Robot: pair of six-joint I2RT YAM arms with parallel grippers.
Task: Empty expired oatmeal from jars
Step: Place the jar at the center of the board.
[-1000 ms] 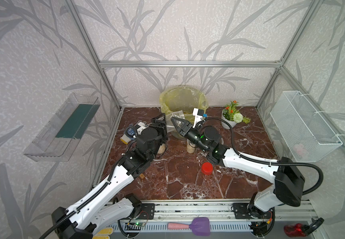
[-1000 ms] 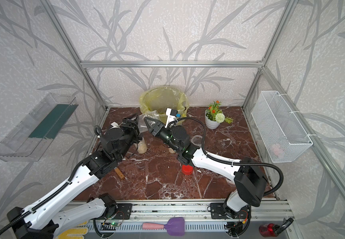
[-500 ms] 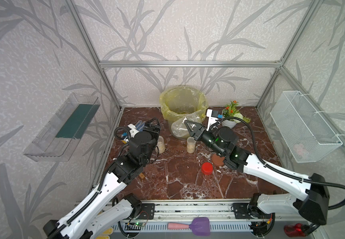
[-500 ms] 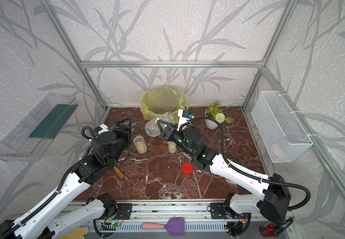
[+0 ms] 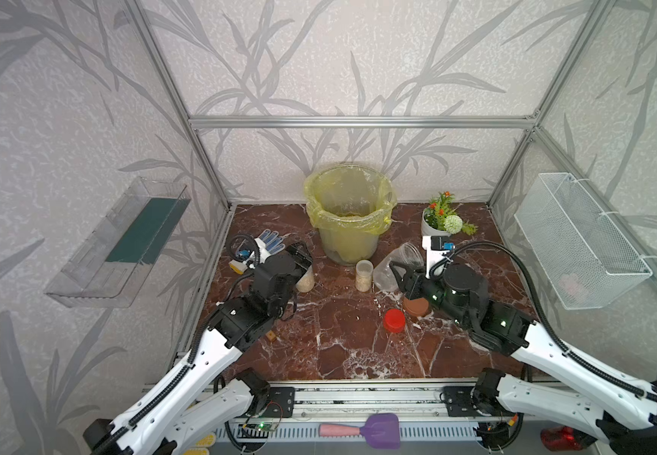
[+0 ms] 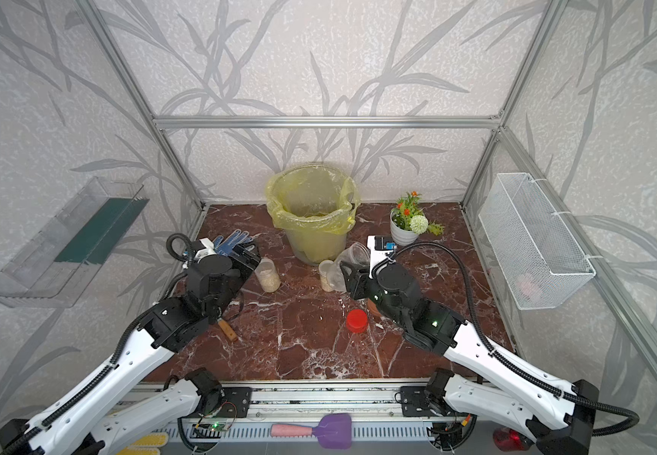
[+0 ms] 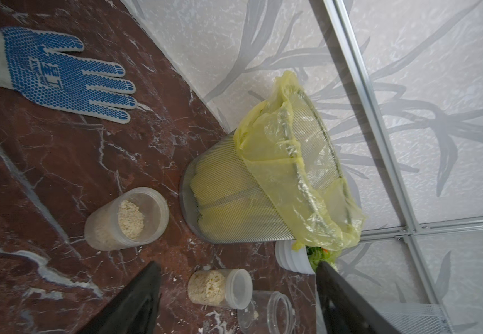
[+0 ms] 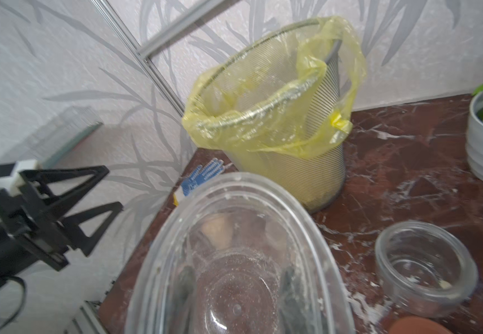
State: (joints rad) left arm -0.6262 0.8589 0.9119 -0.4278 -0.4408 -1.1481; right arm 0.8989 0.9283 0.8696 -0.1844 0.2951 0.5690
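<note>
Overall, clear cylindrical jar (image 8: 234, 231), flaky beige oatmeal (image 7: 130, 215), yellow-lined mesh bin (image 5: 348, 252)

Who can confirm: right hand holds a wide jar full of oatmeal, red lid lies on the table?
Wrong on one point: the wide jar in the right hand is empty, as the right wrist view shows. The red lid does lie on the table.

The jar (image 8: 236, 248) in the right gripper (image 8: 239, 286) is clear, glossy plastic, dusted inside. Ahead of it, a metal mesh bin (image 8: 315, 176) carries a thin crinkled plastic bag (image 8: 263, 121)
</note>
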